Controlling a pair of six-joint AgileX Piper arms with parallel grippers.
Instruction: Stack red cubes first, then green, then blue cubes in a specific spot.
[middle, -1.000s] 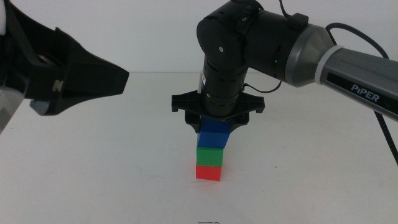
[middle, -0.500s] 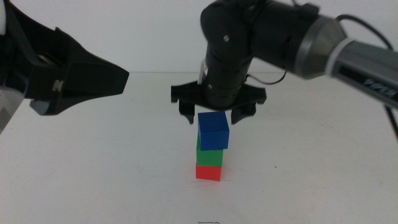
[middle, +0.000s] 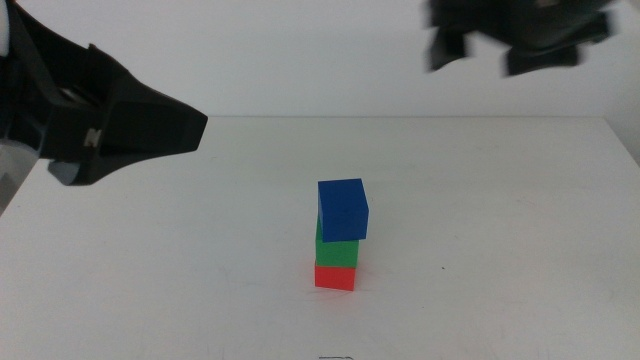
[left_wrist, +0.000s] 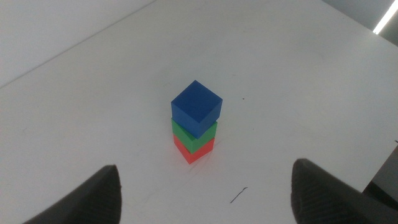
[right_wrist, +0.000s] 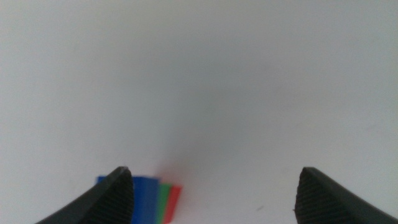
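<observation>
1. Blur hides most of the right gripper (middle: 515, 40) at the middle view's top edge; from its wrist camera we see the jaws spread, empty.
2. We see the stack whole: red cube (middle: 335, 276) on the white table (middle: 500, 250), green cube (middle: 337, 249) on it, blue cube (middle: 343, 210) on top, twisted and overhanging.
3. Left gripper (left_wrist: 205, 193) waits at the left, jaws wide apart, empty.
4. We see only a plain pale wall behind the table.

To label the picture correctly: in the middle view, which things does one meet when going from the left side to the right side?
left gripper → the stack with red cube, green cube and blue cube → right gripper, blurred, high at the top right.
</observation>
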